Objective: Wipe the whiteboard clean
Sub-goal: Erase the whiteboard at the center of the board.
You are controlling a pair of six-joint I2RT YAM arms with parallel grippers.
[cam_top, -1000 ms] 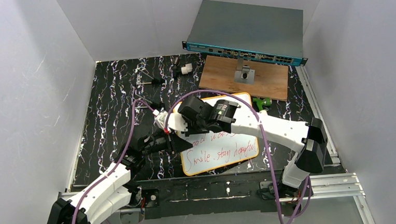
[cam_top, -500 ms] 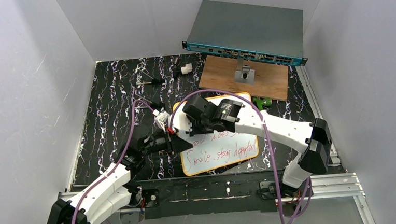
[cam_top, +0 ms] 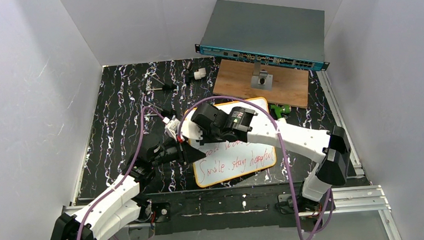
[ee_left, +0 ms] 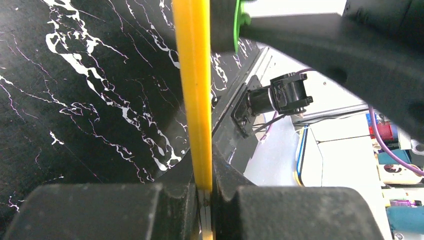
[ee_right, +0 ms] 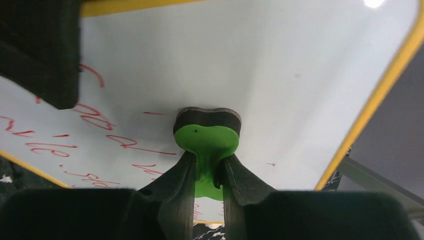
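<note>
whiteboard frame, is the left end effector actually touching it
Touching. The left wrist view shows the whiteboard frame pinched between the fingers of the left end effector, with no gap on either side.

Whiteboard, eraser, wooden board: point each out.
whiteboard (ee_right: 280,65), right wrist view, bare white surface.
eraser (ee_right: 207,137), right wrist view, green body.
wooden board (cam_top: 294,87), top view, bare wood at its right end.

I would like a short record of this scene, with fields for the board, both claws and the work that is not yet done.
whiteboard: on the black table, yellow frame
left claw: shut on the whiteboard's frame edge
right claw: shut on the green eraser, pad against the board
red writing: on the near half; far part looks clean
not yet done: wipe the near lines
</note>
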